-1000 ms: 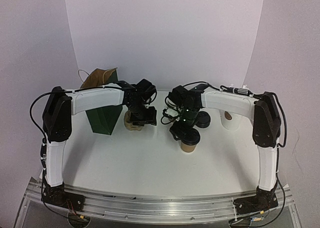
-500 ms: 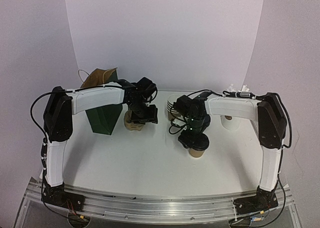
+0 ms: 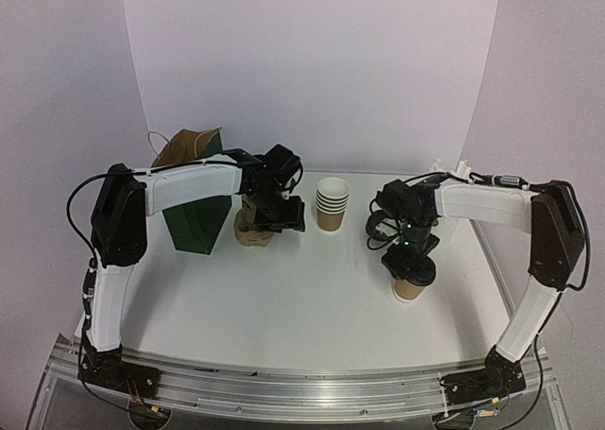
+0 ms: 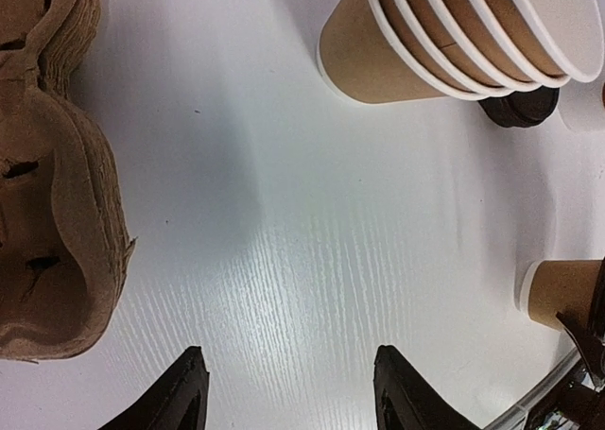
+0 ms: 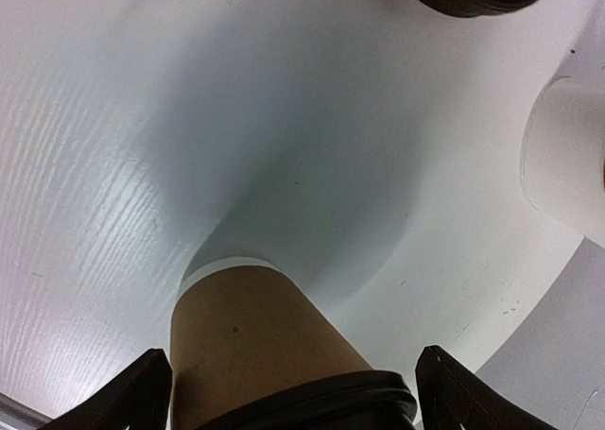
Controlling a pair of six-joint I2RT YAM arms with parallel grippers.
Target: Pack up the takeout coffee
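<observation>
Left jaws open and empty; right jaws spread wide around the coffee's lid.

On the left wrist camera I saw the left gripper with only bare table between its fingers, the pulp carrier tray just off its left finger and a stack of kraft cups ahead to the right. The right wrist camera gave me what the overhead hid: the right gripper open wide around the black lid on the takeout coffee, which stood upright between its fingers. Only the overhead showed the green bag, left of the left jaws beyond the tray.
</observation>
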